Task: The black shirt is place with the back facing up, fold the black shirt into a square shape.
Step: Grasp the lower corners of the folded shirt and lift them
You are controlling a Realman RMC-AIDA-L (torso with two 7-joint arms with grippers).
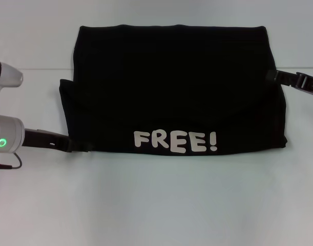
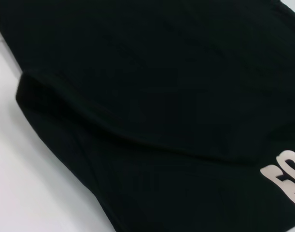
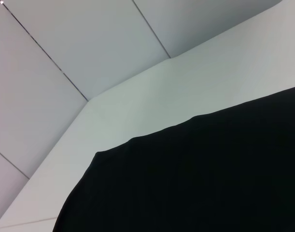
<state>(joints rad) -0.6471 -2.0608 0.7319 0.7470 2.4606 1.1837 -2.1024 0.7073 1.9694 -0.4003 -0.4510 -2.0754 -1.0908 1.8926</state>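
Note:
The black shirt (image 1: 171, 87) lies on the white table as a wide folded rectangle. White "FREE!" lettering (image 1: 175, 141) faces up along its near edge. A folded layer makes a step on its left side. My left gripper (image 1: 79, 147) is at the shirt's near left corner, low against the cloth. My right gripper (image 1: 273, 76) hovers above the shirt's right edge, about midway along it. The left wrist view is filled by the shirt (image 2: 161, 96), with a fold ridge and part of the lettering (image 2: 285, 181). In the right wrist view the shirt (image 3: 210, 179) lies against the table.
The white table (image 1: 156, 205) stretches out in front of the shirt and on both sides. Its far edge (image 3: 137, 82) meets a pale panelled wall (image 3: 89, 38) in the right wrist view.

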